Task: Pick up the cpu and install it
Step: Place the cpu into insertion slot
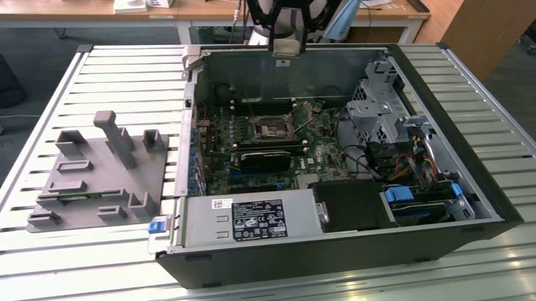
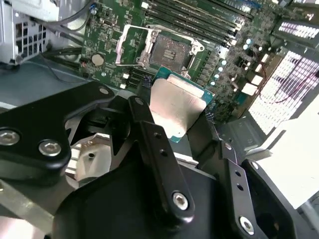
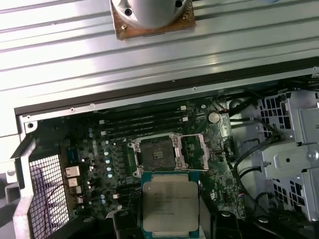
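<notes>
One gripper [image 2: 173,117], fingers [image 2: 149,134] tight around the cpu [image 3: 170,204], above the open socket [image 3: 159,153]

Workshop: slatted bench [image 1: 125,69], opened computer case [image 1: 335,257]

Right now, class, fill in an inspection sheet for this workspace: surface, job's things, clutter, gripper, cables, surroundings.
Surface: slatted metal table carrying an open computer case.
Job's things: the cpu is held above the motherboard, beside the open, empty socket; not seated.
Clutter: grey fixture plate with upright posts, on the table at the exterior view's left of the case.
Gripper: gripper shut on the cpu.
Cables: black cables run inside the case beside the motherboard.
Surroundings: wooden desks behind the table.
</notes>
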Tool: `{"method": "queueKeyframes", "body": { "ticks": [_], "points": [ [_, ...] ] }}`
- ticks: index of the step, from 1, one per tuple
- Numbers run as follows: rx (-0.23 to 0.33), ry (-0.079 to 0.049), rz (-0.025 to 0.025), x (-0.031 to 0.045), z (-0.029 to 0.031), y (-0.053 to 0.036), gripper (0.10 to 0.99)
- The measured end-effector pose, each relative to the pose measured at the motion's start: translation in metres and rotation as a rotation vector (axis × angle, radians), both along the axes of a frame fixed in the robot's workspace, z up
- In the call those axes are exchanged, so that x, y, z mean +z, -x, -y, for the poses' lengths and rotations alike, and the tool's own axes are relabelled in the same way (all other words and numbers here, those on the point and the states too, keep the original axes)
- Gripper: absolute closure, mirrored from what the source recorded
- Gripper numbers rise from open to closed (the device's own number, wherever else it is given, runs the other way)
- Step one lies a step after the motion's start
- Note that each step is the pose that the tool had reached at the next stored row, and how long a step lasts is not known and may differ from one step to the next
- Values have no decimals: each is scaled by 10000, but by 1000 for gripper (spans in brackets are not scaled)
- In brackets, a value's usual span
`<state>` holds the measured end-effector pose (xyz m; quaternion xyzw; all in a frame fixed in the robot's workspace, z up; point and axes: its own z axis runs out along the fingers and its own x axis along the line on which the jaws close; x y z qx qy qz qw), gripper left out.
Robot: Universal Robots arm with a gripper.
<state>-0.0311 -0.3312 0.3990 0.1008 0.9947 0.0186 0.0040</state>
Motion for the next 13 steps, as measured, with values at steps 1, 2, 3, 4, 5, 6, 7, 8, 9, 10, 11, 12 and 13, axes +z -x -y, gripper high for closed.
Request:
{"method": "queueKeyframes", "body": {
  "ticks": [1,2,3,4,5,6,7,8,9,10,11,12,13],
  "points": [
    [-181,0,0,-1,0,0,545],
    [-358,0,0,-3,0,0,545],
    [-539,1,0,-4,0,0,545],
    [-711,0,0,-5,0,0,545],
    [-881,1,0,-6,0,0,545],
    [-1042,1,0,-8,0,0,545],
    [-1210,0,0,-10,0,0,545],
    [-1373,1,0,-11,0,0,545],
    [-1535,1,0,-13,-1,0,545],
    [-1685,2,0,-14,-1,0,545],
    [-1837,2,0,-15,-2,0,545],
    [-1994,1,0,-17,-2,0,545],
    [-2163,1,0,-18,-2,0,545]
  ]
}}
